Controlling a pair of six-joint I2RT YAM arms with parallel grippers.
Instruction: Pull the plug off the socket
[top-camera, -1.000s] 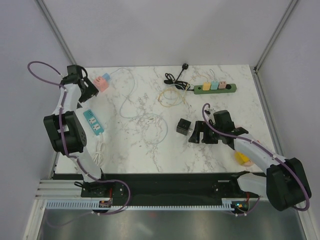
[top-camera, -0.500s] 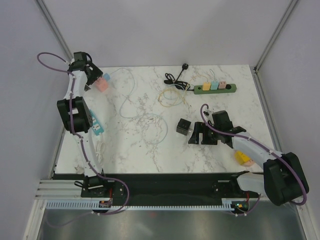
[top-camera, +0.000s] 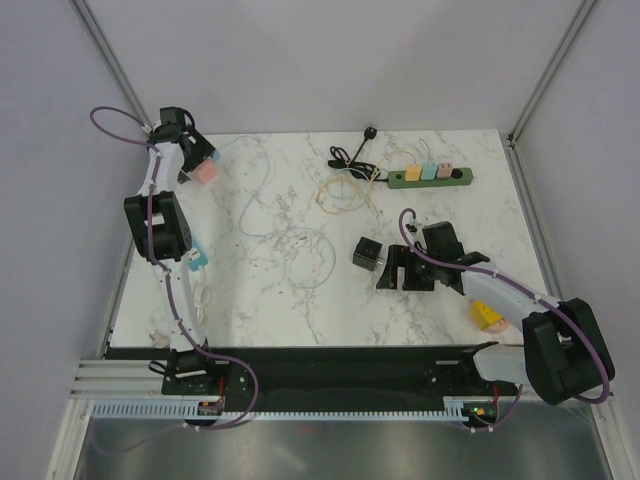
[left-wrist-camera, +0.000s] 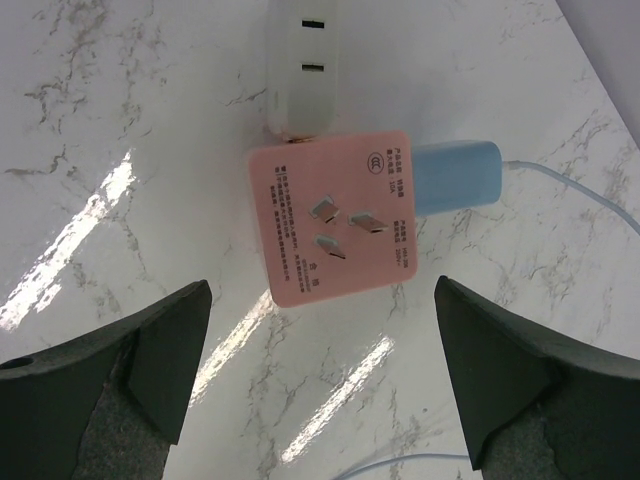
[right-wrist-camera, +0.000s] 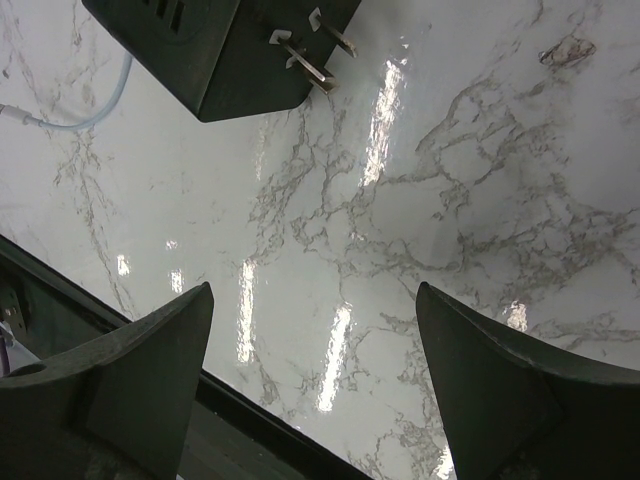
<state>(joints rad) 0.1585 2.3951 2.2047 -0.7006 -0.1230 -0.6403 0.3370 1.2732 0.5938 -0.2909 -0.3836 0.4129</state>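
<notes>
A pink socket cube (left-wrist-camera: 330, 215) lies slots-up at the table's far left corner (top-camera: 207, 168). A blue plug (left-wrist-camera: 455, 178) with a pale blue cable sits in one of its sides. A white plug (left-wrist-camera: 300, 70) sits in another side. My left gripper (left-wrist-camera: 322, 310) hovers just above and short of the cube, open, with nothing between its fingers; in the top view the left gripper (top-camera: 193, 152) is over the cube's far-left side. My right gripper (right-wrist-camera: 315, 330) stands open over bare marble, next to a black adapter cube (right-wrist-camera: 220, 40) (top-camera: 367, 254).
A green power strip (top-camera: 430, 175) with several plugs lies at the back right, with a black cable (top-camera: 350, 155) and a beige cable loop (top-camera: 345, 195) beside it. The pale blue cable (top-camera: 300, 245) loops mid-table. A teal power strip (top-camera: 196, 260) is partly under the left arm. A yellow object (top-camera: 487, 316) lies at the front right.
The left arm has stretched toward the far left corner, bringing its open gripper over the pink cube. The right arm has barely moved.
</notes>
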